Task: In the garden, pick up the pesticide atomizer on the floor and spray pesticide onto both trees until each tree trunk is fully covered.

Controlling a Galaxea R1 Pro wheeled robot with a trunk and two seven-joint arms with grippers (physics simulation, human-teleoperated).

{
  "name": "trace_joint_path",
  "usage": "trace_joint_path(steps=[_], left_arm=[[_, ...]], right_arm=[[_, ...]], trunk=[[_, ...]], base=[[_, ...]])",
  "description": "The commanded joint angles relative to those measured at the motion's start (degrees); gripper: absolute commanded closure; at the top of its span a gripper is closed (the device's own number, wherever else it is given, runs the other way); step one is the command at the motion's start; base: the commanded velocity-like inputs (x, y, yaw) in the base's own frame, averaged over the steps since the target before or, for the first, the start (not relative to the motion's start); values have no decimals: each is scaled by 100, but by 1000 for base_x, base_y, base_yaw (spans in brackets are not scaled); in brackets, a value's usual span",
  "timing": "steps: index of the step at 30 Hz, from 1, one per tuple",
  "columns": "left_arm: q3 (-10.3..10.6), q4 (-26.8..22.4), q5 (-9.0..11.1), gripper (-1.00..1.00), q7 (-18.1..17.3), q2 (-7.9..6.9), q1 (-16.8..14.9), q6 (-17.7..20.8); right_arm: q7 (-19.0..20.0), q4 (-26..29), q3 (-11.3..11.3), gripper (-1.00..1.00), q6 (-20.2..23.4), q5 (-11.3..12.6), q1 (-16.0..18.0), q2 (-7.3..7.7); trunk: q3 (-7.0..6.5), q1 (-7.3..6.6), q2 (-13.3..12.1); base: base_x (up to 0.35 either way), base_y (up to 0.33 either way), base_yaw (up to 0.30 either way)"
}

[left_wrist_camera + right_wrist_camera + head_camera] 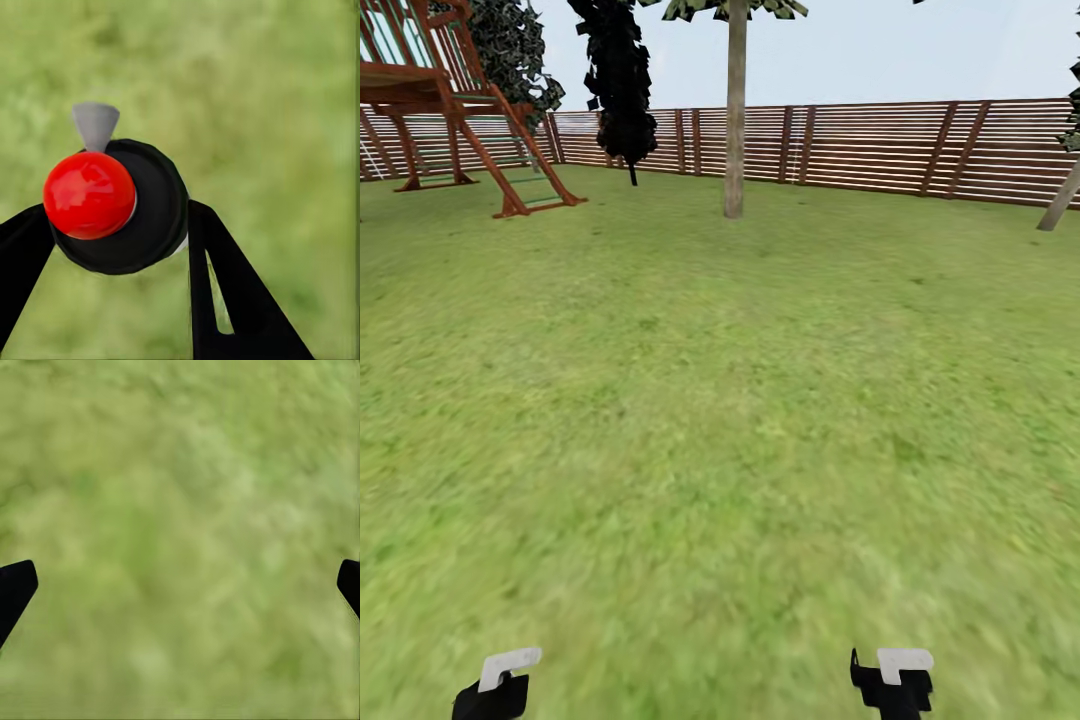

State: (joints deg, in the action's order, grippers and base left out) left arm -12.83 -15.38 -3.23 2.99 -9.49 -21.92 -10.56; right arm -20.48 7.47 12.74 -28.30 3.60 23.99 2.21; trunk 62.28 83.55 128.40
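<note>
In the left wrist view, the pesticide atomizer (154,214) is a round black body with a glossy red ball on it and a small grey nozzle. My left gripper (116,236) is shut on it, one dark finger (225,285) against each side. In the head view the left gripper (495,685) sits at the bottom edge over the lawn. My right gripper (895,680) is low on the other side, open and empty (180,585) above grass. One tree trunk (735,120) stands straight ahead, far off by the fence. A second, leaning trunk (1058,208) shows at the right edge.
A brown slatted fence (860,140) closes the far side of the garden lawn (720,420). A wooden play structure (460,110) with a ladder stands at the far left. A dark, black-leaved tree (620,80) hangs beside it.
</note>
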Motion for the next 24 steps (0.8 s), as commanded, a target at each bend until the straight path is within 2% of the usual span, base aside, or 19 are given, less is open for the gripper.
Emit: trace_joint_path(steps=[1,24], left_arm=[[0,-1,-1,100,0,0,2,0],[3,-1,-2,100,0,9,0,1]], right_arm=[[0,0,0,-100,0,0,0,-1],[-9,0,0,-100,0,0,0,7]], trunk=[[0,0,0],[0,0,0]], base=[[339,0,0],[339,0,0]])
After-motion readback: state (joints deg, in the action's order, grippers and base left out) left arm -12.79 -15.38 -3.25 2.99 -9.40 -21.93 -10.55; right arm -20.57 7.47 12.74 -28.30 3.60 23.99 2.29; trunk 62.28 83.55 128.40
